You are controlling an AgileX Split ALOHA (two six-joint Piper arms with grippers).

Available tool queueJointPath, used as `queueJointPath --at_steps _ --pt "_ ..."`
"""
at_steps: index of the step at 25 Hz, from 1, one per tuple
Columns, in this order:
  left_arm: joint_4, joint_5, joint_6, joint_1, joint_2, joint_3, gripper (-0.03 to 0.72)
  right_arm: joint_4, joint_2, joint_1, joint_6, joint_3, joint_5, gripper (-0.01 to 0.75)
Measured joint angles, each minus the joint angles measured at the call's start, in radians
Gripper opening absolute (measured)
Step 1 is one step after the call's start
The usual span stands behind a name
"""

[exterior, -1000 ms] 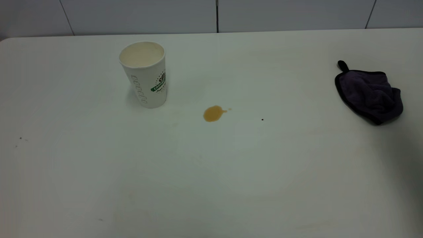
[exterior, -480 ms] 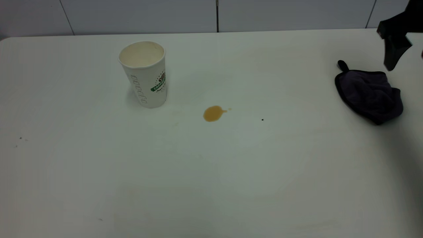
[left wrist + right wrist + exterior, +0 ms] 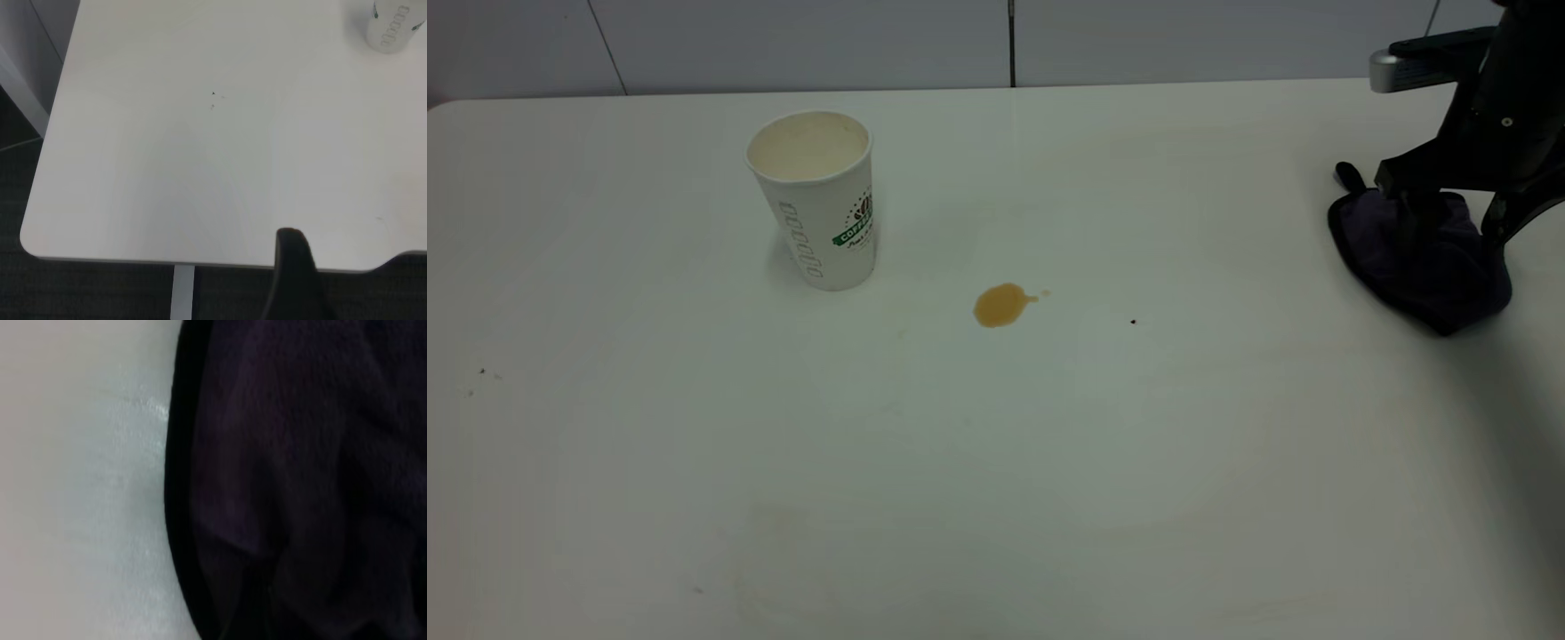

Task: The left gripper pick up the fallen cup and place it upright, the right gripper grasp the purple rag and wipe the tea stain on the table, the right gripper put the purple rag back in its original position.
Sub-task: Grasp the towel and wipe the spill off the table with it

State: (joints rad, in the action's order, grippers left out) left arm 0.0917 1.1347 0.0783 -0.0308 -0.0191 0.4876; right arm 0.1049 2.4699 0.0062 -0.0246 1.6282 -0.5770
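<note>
Right gripper (image 3: 1449,218) is down over the purple rag (image 3: 1427,262) at the far right of the table (image 3: 1049,444), fingers spread, one finger (image 3: 1409,209) still above the rag's upper part and the other (image 3: 1503,218) at its right edge; nothing clamped between them. Crossbar sits above the fingers near the right edge of the exterior view. In the right wrist view the rag (image 3: 300,480) fills most of the picture, dark folds with a black trim edge, white tabletop (image 3: 80,487) beside it; the gripper's own fingers do not show there. Rag lies bunched, black loop tab poking out at its far-left corner. Tea stain (image 3: 1003,305), small tan-orange puddle with a tiny droplet just beside it, sits mid-table, well apart from the rag, unwiped. Cup (image 3: 814,197) stands upright left of the stain and farther back, open mouth up, green logo facing right-front, grey lettering down the side. Left gripper (image 3: 293,277) is off the exterior view; in the left wrist view one black finger shows over the table's near edge, cannot tell whether open or closed; cup base (image 3: 390,27) is at that view's corner, far from it.
</note>
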Motion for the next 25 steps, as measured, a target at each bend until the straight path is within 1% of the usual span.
queueJointPath --at_steps 5,8,11,14,15,16,17,20,23,25 --pt "0.0 0.0 0.0 0.0 0.0 0.0 0.524 -0.004 0.057 -0.007 0.0 0.052 0.009 0.695" --pt "0.0 0.0 0.0 0.0 0.0 0.0 0.524 -0.004 0.073 -0.01 -0.002 0.053 0.016 0.622" --pt "0.0 0.0 0.0 0.0 0.0 0.0 0.524 -0.01 0.084 -0.01 -0.003 0.057 0.02 0.467" --pt "0.0 0.0 0.0 0.0 0.0 0.0 0.524 -0.037 0.088 -0.01 -0.024 0.062 0.019 0.22" --pt "0.0 0.0 0.0 0.0 0.0 0.0 0.524 -0.051 0.088 -0.01 -0.043 0.062 0.018 0.149" --pt "0.0 0.0 0.0 0.0 0.0 0.0 0.524 -0.068 0.088 -0.008 -0.065 0.062 0.018 0.095" --pt "0.0 0.0 0.0 0.0 0.0 0.0 0.524 -0.083 0.088 -0.003 -0.086 0.063 0.016 0.074" --pt "0.0 0.0 0.0 0.0 0.0 0.0 0.524 -0.14 0.088 0.04 -0.133 0.071 0.01 0.071" --pt "0.0 0.0 0.0 0.0 0.0 0.0 0.524 -0.195 0.094 0.124 -0.152 0.091 -0.018 0.071" --pt "0.0 0.0 0.0 0.0 0.0 0.0 0.524 -0.207 0.098 0.196 -0.157 0.108 -0.045 0.071"
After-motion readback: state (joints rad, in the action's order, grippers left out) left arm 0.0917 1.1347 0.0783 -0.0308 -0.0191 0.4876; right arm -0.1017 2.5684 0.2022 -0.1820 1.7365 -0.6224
